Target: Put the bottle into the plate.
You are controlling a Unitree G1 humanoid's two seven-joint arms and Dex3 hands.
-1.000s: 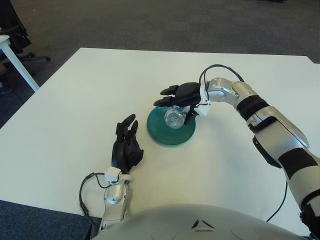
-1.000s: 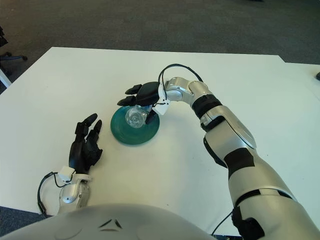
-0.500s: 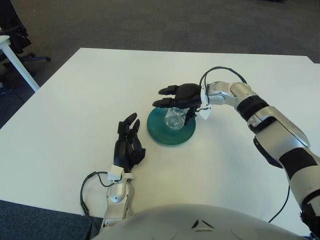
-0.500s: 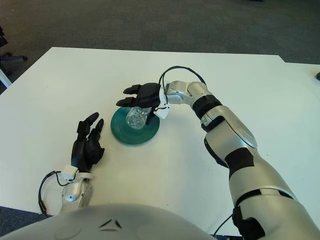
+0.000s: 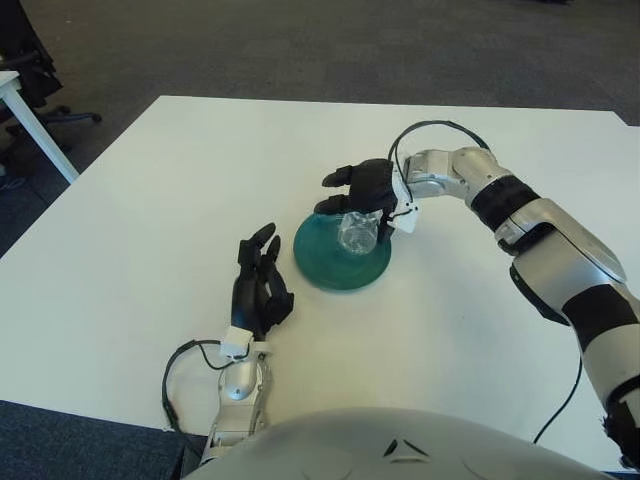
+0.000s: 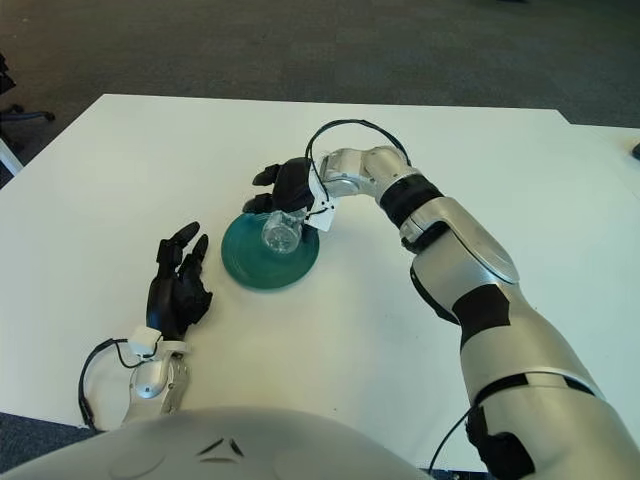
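Observation:
A clear plastic bottle (image 5: 357,232) lies on its side in the dark green plate (image 5: 335,268) at the middle of the white table. My right hand (image 5: 352,192) hovers just over the bottle's far side, reaching in from the right. Its black fingers (image 5: 336,179) stretch out straight to the left, spread and not wrapped round the bottle, and the thumb hangs by the bottle's right end. The palm hides the bottle's top. My left hand (image 5: 258,285) shows left of the plate with its fingers loosely extended, holding nothing.
The white table (image 5: 150,200) stretches wide on all sides of the plate. A cable (image 5: 430,130) loops above my right wrist. Dark carpet lies beyond the far edge, and another table's leg (image 5: 30,120) stands at the far left.
My right hand has turned a little but barely moved from its place, tilting over the bottle. The bottle has shifted a little to the right in the plate. My left hand has barely moved.

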